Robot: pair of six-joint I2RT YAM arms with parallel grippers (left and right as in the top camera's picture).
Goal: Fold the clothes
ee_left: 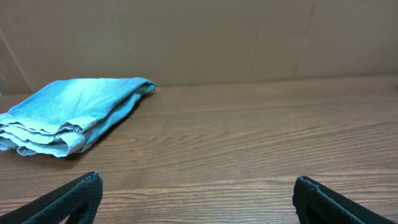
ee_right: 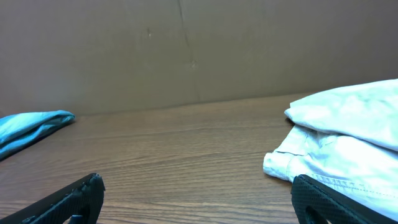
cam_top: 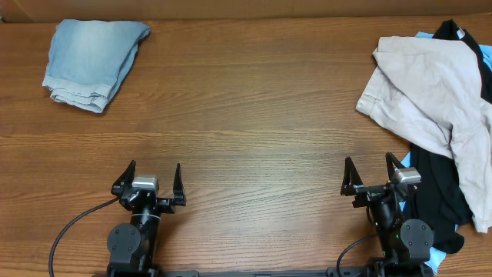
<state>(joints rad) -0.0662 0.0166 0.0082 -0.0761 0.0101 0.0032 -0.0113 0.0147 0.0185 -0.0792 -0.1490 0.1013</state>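
Claws are counted as two, and both are parked at the near edge of the tabletop: the left claw at near left, the right claw at near right. Each is spread to its full width, and nothing is held by either. This stance is judged to be a ready position, with the fingers kept off the cloth and the middle of the wood left free for folding.

One beige garment is to be folded. It is found at far right, crumpled and unfolded, laid over one black top and one sky-blue top, of which only edges are shown. Being uppermost, it is judged liftable without the others being disturbed. One denim piece is set at far left, folded and well apart, apparently as finished work.
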